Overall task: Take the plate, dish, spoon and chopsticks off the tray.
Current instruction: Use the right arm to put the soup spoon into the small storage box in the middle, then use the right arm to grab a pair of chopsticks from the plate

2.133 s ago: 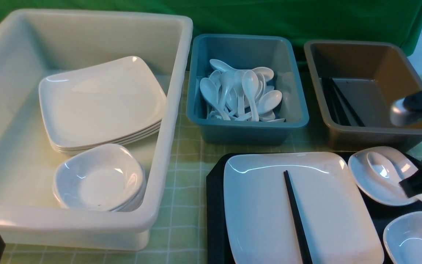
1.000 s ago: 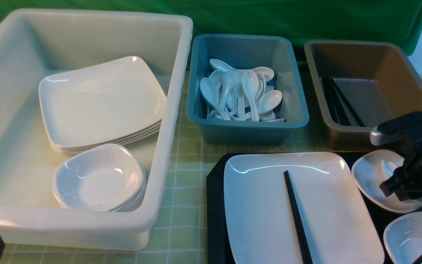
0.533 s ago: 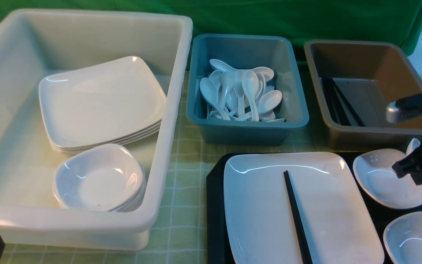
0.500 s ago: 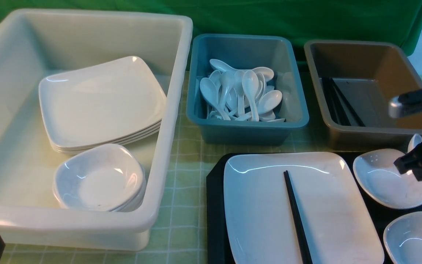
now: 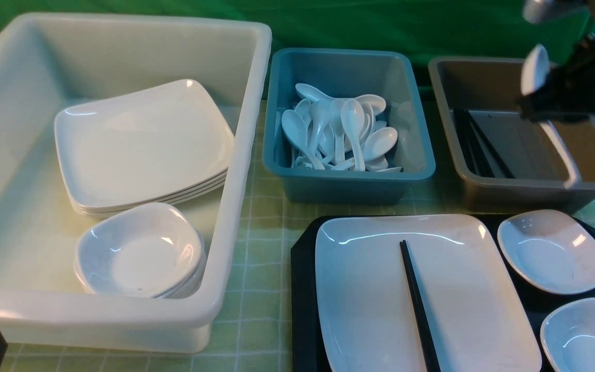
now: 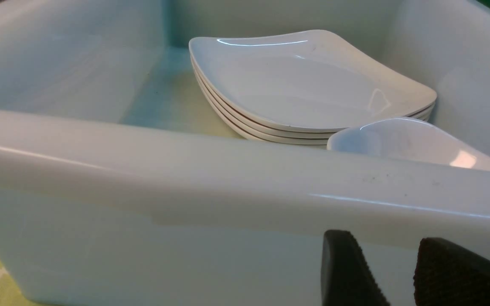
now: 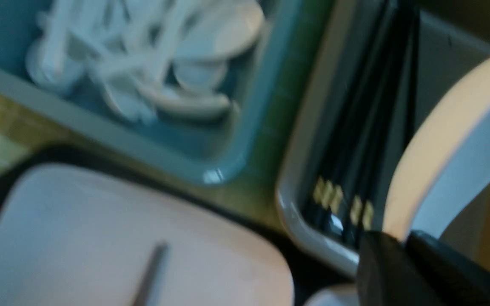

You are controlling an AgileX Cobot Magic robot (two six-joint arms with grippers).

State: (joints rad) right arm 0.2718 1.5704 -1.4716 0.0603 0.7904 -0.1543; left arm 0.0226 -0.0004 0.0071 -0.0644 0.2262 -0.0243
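The white plate lies on the black tray, and the black chopsticks lie across the plate. Two small white dishes sit on the tray's right side. My right gripper is shut on the white spoon, holding it in the air over the grey-brown bin. In the right wrist view the spoon rises from the closed gripper. My left gripper is open and empty, low in front of the white bin's wall.
The white bin at the left holds stacked plates and small dishes. The blue bin holds several white spoons. Black chopsticks lie in the grey-brown bin. A green checked cloth covers the table.
My right gripper closed on the spoon in the far dish and lifted it up and back, to above the grey-brown bin. The left arm has not moved.
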